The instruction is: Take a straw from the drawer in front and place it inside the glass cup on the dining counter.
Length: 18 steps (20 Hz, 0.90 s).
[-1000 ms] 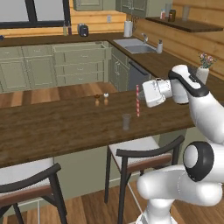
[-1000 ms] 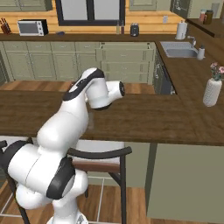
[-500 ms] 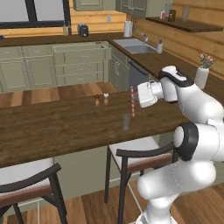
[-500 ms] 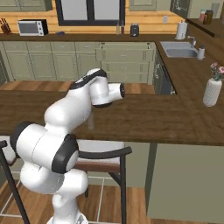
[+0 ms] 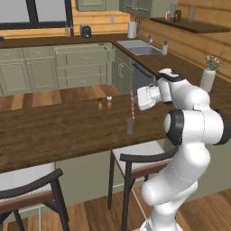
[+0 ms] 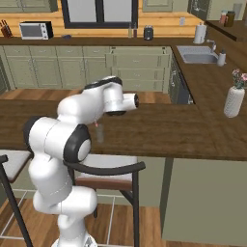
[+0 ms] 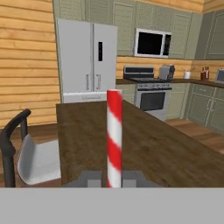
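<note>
One straw, red w/ pale stripes; one glass cup; two small shakers; one white vase w/ flowers; two stools, one under the arm, one at left. The cup and shakers stand on the dining counter, dark wood grain. The gripper is closed tight on the straw, pinching it between its fingers; in hand view the straw rises from between the two tips. In left base view straw stands upright, held near its middle, lower end just above the cup's rim, not inside it. An open drawer juts from the far cabinets.
</note>
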Tool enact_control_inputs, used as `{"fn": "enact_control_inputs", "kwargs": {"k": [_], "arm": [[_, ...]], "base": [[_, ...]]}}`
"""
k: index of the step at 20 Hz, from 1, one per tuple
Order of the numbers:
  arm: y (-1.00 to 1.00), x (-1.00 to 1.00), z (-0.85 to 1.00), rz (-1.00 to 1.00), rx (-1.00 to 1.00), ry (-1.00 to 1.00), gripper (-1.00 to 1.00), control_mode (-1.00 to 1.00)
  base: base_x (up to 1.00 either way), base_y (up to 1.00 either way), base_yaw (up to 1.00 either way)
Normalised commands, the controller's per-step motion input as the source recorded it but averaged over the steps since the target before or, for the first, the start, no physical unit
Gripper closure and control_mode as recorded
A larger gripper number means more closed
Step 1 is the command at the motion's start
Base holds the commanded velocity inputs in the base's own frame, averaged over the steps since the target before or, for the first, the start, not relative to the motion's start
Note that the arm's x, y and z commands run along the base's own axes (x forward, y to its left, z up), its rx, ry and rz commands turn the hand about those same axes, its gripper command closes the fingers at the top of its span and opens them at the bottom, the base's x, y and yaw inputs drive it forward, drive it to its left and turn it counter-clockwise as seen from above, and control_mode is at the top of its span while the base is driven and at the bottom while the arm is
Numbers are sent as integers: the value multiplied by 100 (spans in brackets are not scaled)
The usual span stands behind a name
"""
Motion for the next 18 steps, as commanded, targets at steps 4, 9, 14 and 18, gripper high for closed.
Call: {"fn": "enact_control_inputs", "kwargs": {"k": [4, 9, 14, 18], "arm": [[0, 12, -25, 0, 0, 0, 100, -100], [0, 20, -22, 0, 0, 0, 100, -100], [0, 24, -20, 0, 0, 2, 100, -100], [0, 21, -23, 0, 0, 3, 100, -100]], "base": [[0, 0, 0], [0, 0, 0], [0, 0, 0], [0, 0, 0]]}}
